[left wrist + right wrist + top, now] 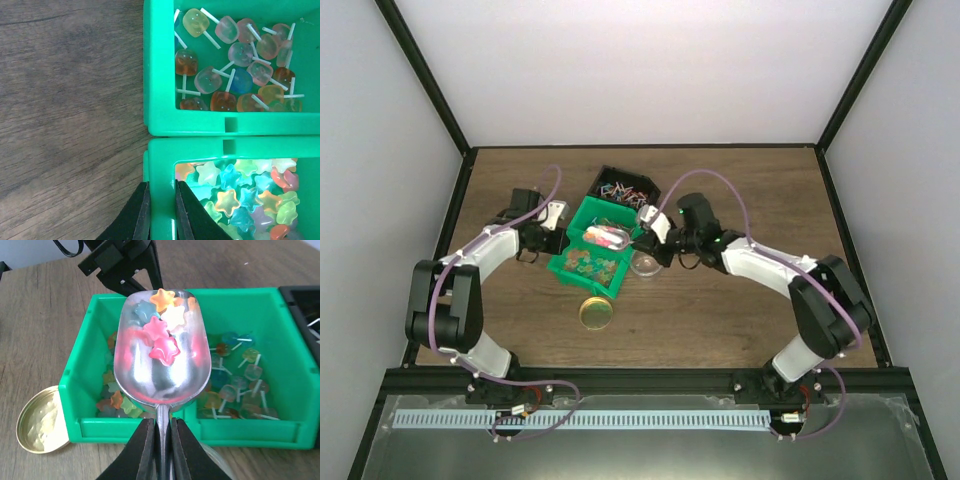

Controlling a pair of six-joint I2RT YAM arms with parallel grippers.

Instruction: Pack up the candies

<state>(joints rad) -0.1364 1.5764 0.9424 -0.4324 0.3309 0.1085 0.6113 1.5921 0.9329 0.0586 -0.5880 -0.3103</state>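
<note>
A silver scoop [160, 365] hangs over the green bins [80, 385], carrying several star-shaped candies [162, 327] in pink, orange, white and blue. My right gripper [161, 422] is shut on the scoop's thin handle. From above, the scoop [610, 237] sits over the bins and the right gripper [655, 235] is just to its right. More star candies [240, 195] fill the near green bin. My left gripper [161, 195] is shut on that bin's left wall [161, 160], one finger inside and one outside.
The second green bin holds lollipop sweets [240, 65]. A black bin [620, 188] of small mixed-colour wrapped sweets stands behind. A clear jar [645, 265] sits under the right gripper, and its gold lid [597, 313] lies on the wood in front.
</note>
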